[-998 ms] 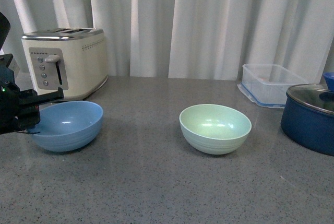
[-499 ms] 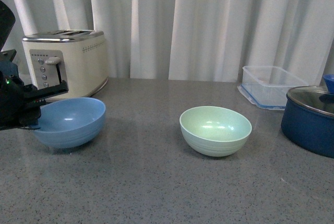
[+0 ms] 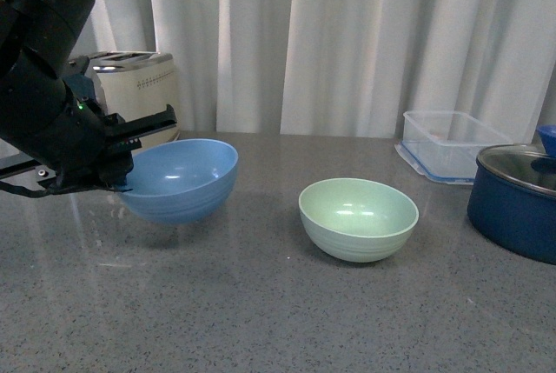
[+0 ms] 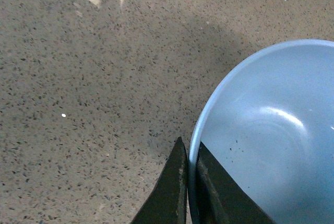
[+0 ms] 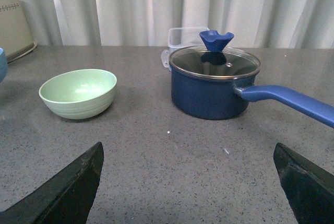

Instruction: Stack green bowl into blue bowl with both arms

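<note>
Grip at the rim suits both bowls: left gripper (image 4: 189, 151) is clamped on the blue bowl (image 3: 178, 177) at its edge, holding it seemingly just off the counter (image 3: 261, 312). Green bowl (image 3: 358, 216) sits mid-counter, rigid, likely light and slick; right gripper (image 5: 188, 153) gapes wide, empty.

Open counter (image 3: 261, 303) lies between the blue bowl (image 3: 178, 180) and the green bowl (image 3: 358, 218) and across the whole front. At the right, the navy pot (image 3: 514, 203) and clear container (image 3: 452, 141) block the way; the toaster (image 3: 143, 90) stands behind the left arm (image 3: 39, 95).
</note>
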Available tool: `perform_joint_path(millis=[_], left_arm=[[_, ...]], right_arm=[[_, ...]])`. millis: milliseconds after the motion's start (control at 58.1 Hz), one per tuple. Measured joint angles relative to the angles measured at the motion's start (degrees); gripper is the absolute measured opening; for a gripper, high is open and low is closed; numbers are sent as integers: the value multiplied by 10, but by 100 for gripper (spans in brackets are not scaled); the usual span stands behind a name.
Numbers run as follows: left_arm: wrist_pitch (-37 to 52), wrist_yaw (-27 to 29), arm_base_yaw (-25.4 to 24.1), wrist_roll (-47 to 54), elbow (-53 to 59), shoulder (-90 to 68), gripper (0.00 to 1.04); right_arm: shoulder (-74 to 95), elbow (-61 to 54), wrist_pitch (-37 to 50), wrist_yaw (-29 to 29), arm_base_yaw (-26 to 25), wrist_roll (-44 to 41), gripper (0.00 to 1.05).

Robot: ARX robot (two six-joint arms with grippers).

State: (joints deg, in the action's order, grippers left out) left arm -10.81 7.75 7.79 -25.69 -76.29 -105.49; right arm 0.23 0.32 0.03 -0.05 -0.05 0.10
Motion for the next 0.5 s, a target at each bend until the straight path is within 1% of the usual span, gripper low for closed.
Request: perform_joint_path(millis=[499], left_arm=[[-8, 9, 49, -7, -65, -74, 4]], right_arm=[[0, 0, 0, 0, 0, 0, 95]])
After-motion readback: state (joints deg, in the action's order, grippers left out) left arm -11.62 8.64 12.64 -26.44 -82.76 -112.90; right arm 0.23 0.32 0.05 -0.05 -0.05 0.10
